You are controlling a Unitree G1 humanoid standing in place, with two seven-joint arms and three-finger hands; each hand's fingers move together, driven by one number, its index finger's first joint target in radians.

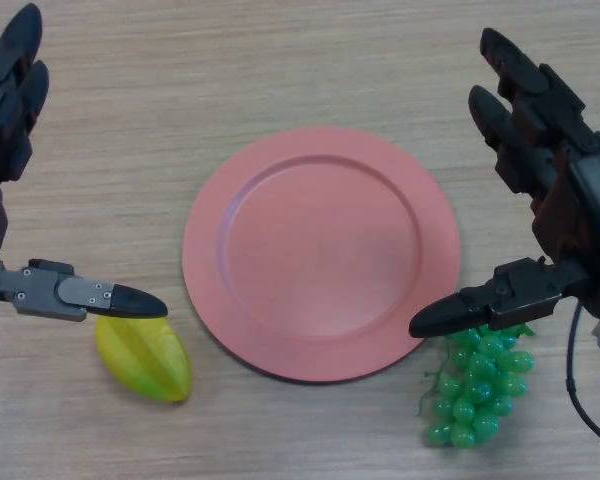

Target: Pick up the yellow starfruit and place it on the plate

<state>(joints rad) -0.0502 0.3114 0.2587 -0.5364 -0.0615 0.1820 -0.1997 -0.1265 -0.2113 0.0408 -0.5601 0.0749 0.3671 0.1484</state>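
Round pink plate (320, 250) with nothing on it.
Smooth yellow starfruit (145, 358) beside it; bumpy green grapes (477, 385); left hand (10, 110) and right hand (540, 160) spread wide.

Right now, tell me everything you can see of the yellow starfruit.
The yellow starfruit lies on its side on the wooden table, off the left edge of the pink plate and not touching it. It is glossy yellow shading to greenish, an elongated body with lengthwise ridges, and it looks like plastic. The left hand hangs over its upper end with its thumb stretched out; whether they touch cannot be told.
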